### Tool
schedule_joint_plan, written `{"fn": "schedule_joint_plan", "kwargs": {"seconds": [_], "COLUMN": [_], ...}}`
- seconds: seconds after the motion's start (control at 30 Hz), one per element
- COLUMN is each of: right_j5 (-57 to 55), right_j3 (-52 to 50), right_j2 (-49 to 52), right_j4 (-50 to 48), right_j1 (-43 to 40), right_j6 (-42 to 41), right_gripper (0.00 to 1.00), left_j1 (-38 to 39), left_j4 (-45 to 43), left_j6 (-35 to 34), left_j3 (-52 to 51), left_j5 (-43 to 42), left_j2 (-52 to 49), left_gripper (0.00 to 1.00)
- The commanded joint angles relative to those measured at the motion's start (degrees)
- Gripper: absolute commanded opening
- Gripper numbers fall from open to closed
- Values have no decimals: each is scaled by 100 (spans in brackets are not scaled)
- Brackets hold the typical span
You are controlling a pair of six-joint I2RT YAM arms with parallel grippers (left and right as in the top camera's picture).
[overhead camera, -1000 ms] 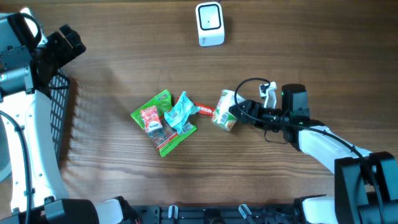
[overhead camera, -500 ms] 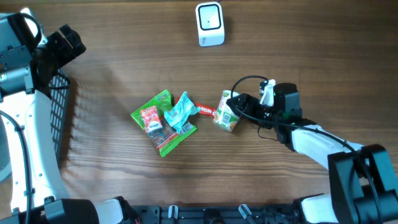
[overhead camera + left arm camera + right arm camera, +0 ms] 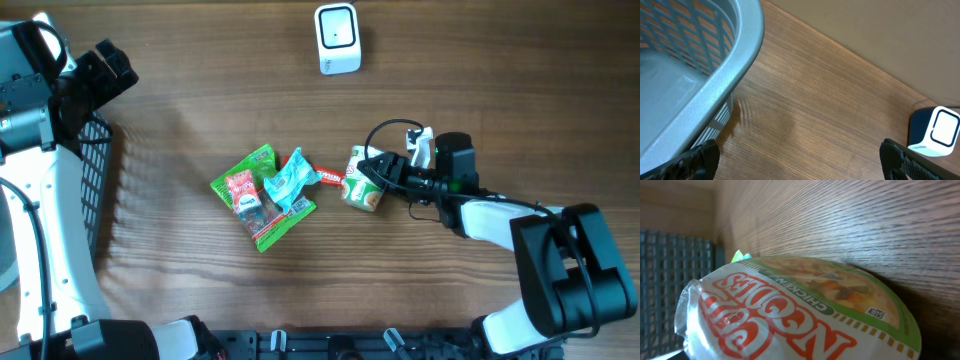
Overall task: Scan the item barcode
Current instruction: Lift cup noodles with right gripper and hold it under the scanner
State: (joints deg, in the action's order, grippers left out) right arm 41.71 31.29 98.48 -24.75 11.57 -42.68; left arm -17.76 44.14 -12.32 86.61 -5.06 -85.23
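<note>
The item, a cup of noodles (image 3: 358, 182) with a green, white and orange label, lies on its side right of the table's middle. It fills the right wrist view, cup of noodles (image 3: 790, 310), so that gripper's own fingers do not show there. My right gripper (image 3: 379, 175) reaches in from the right, with its fingers at the cup's right end; how tightly they stand on it is unclear. The white barcode scanner (image 3: 337, 38) stands at the back centre, seen also as scanner (image 3: 938, 132). My left gripper (image 3: 800, 161) hovers open and holds nothing, far left by the basket.
A grey mesh basket (image 3: 98, 170) sits at the left edge, basket (image 3: 725, 65) close under the left wrist. Several snack packets (image 3: 262, 195), green, blue and red, lie left of the cup, touching it at a red wrapper (image 3: 330, 178).
My right gripper slid left along the table until its fingers reached the cup's right end. The cup barely shifted. The left arm stayed still.
</note>
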Motion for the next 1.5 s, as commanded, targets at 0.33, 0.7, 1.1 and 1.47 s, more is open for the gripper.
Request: {"fn": "schedule_joint_plan", "kwargs": {"seconds": [0.33, 0.7, 1.1, 1.47], "right_j5": [2374, -881, -4741, -8771], "right_j3": [-24, 3880, 6822, 6848], "right_j2": [-2135, -2144, -1239, 1707], "right_j4": [555, 7123, 7569, 4197], "right_j1": [-662, -649, 1014, 2396], "right_j6": [522, 4301, 4671, 7141], "right_gripper": [66, 62, 60, 59], "left_j1": [-13, -13, -13, -15], "left_j4": [-11, -11, -11, -11], "left_j6": [-11, -11, -11, -11], "left_j3": [83, 83, 83, 83], "left_j5": [-46, -46, -46, -46], "left_j2": [15, 15, 13, 15], "left_gripper": [100, 100, 100, 100]}}
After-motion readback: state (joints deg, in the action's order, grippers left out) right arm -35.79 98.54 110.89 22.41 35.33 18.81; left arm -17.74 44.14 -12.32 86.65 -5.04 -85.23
